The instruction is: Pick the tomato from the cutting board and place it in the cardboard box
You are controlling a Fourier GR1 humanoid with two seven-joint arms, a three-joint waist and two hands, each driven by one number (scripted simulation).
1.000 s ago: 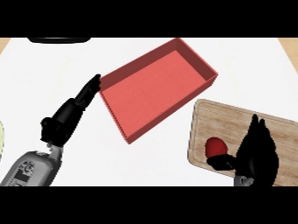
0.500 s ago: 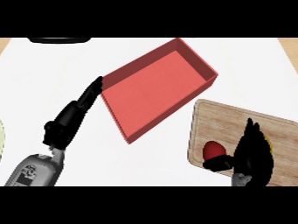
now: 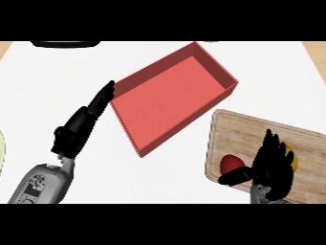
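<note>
- Tomato (image 3: 229, 162) lay on the board's (image 3: 313, 143) left part, just left of the right hand (image 3: 273, 165).
- That hand's fingers were spread and straight, thumb by the tomato's lower side; nothing clamped.
- It looked light, smooth, round and soft: likely to roll, best pinched across its middle.
- The left hand (image 3: 81, 127) rested with straight fingers beside the box (image 3: 172, 100).

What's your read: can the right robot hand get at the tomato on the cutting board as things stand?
Probably yes. The right robot hand sits over the cutting board directly beside the tomato, its fingers open, thumb toward the tomato's near side. Nothing lies between them.
</note>
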